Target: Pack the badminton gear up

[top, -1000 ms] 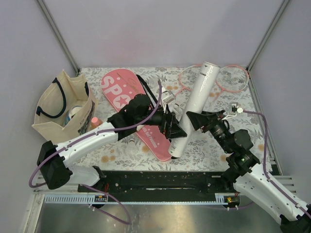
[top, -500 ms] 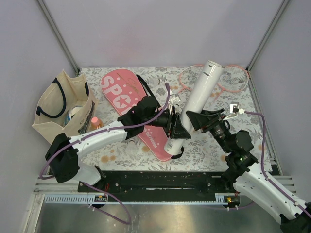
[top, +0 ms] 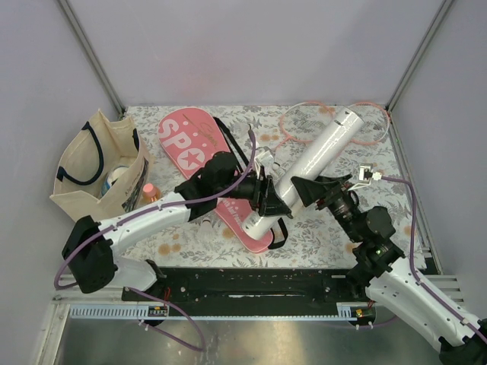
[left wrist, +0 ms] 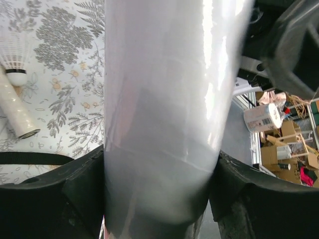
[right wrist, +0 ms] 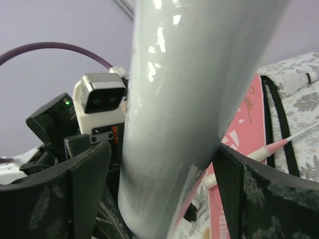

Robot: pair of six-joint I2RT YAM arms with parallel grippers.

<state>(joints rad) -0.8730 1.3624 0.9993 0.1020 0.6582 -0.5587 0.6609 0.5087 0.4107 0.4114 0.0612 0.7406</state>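
Note:
The long white tube (top: 319,148) lies slanted above the table, from the pink cover's tip up to the far right. My left gripper (top: 270,201) is shut on its lower part; the tube (left wrist: 159,99) fills the gap between those jaws (left wrist: 159,159). My right gripper (top: 303,188) straddles the tube (right wrist: 184,99) just above, jaws (right wrist: 162,149) wide, with a thin gap on the left side. The pink "SPORT" cover (top: 190,144) with its black strap (top: 228,137) lies flat beneath. Two pink rackets (top: 373,125) lie at the far right, partly under the tube.
A beige tote bag (top: 99,163) stands at the left edge, with an orange bottle (top: 148,190) beside it. A shuttlecock (left wrist: 15,59) and a white racket handle (left wrist: 15,109) lie on the floral cloth near the cover. Metal frame posts rise at both far corners.
The tube has tilted: its top end swung right and down, its lower end slid left over the cover. My left gripper has closed on it. My right gripper's jaws now stand around it.

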